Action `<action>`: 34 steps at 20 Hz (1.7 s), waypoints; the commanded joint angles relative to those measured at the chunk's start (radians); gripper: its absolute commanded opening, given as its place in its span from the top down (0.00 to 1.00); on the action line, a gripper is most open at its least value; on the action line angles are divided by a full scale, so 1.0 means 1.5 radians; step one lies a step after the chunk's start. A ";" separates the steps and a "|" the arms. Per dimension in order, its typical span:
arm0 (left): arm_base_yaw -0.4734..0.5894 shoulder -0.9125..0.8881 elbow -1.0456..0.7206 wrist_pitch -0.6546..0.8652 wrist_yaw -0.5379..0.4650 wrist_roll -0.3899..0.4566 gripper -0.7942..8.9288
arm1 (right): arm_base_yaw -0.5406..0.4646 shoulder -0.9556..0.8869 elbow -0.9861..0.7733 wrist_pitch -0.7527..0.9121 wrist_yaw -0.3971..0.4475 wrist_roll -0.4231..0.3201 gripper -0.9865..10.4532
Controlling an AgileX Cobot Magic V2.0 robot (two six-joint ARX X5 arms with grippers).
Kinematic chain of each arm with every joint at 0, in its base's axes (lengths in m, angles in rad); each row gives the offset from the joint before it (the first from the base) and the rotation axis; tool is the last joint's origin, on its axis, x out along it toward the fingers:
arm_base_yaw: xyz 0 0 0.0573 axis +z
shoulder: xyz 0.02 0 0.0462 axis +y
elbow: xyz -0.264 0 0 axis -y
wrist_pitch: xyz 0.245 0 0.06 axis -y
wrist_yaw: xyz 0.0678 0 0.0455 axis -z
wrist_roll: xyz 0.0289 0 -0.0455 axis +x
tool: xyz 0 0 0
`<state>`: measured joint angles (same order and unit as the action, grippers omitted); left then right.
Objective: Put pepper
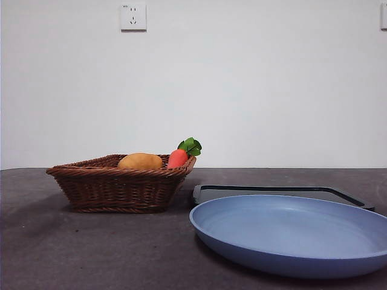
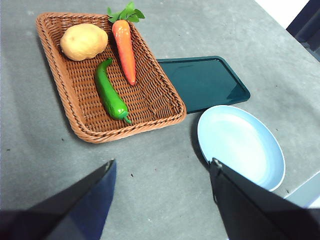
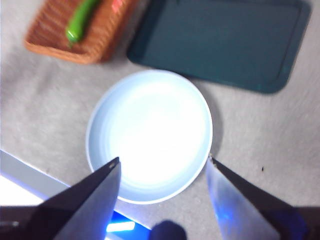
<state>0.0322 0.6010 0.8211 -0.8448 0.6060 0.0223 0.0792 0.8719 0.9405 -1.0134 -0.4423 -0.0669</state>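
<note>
Left wrist view: glossy green pepper (image 2: 109, 92)

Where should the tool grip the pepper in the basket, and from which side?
Grip the pepper at mid-length, from above, jaws across its slender width. It lies flat on the basket floor between potato and carrot, touching neither, so there looks to be room either side.

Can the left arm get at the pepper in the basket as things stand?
Probably yes. The pepper lies uncovered in the basket, between potato and carrot, touching neither. The left gripper is open, above bare table short of the basket, with nothing between.
</note>
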 commanded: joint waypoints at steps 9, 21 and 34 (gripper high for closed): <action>0.000 0.002 0.011 0.004 0.003 0.005 0.58 | 0.047 0.323 0.010 0.113 0.055 -0.004 0.65; 0.000 0.002 0.011 0.004 0.003 0.004 0.58 | 0.101 0.504 0.010 0.198 0.108 -0.021 0.69; -0.003 0.005 0.012 0.008 -0.002 0.002 0.58 | 0.099 0.495 0.010 0.177 0.102 0.000 0.91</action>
<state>0.0299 0.6029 0.8211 -0.8436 0.6044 0.0219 0.2272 1.6104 0.9424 -0.7471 -0.2962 -0.0753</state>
